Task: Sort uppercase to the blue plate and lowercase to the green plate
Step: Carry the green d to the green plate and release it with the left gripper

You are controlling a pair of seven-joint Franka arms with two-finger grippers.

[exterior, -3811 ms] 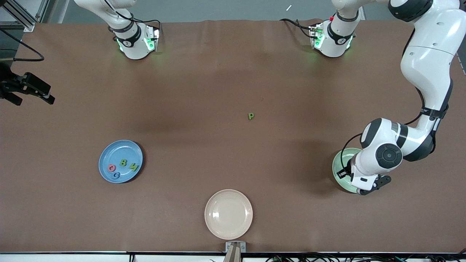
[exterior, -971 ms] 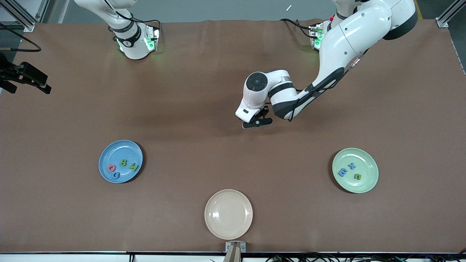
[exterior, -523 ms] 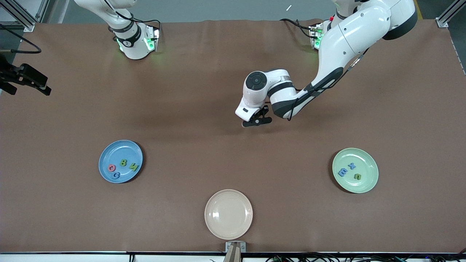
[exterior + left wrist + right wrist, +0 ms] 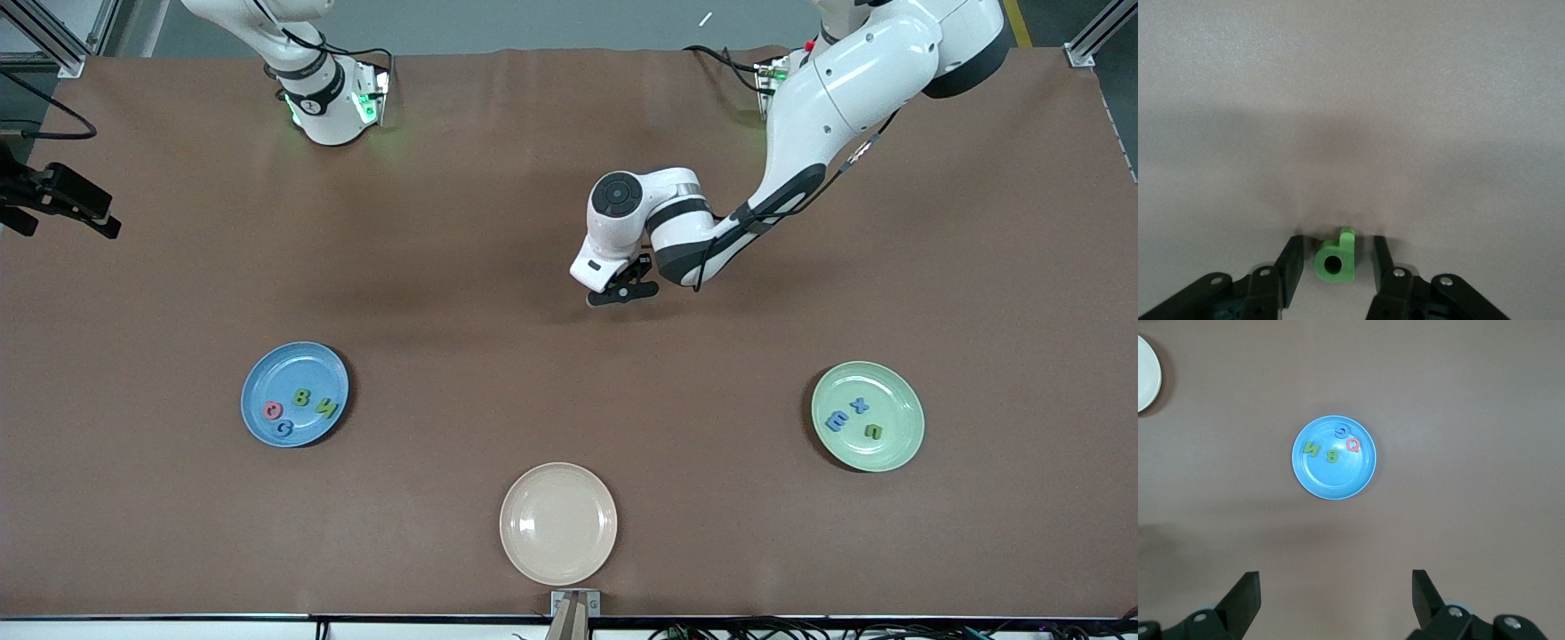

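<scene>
One last piece, the green p (image 4: 1336, 257), is lying on the bare table between the left gripper (image 4: 1332, 261)'s spread fingers (small, light, stiff-looking, best pinched across its flat sides). The right gripper (image 4: 1335, 600) is waiting open, high above the blue plate (image 4: 1318, 482).

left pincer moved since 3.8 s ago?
Yes. The left pincer went from over the green plate to mid-table, where it now brackets the green p, fingers open.

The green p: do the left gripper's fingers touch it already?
Apart. In the left wrist view, the green p lies between the left gripper's open fingers, with table showing on both sides.
</scene>
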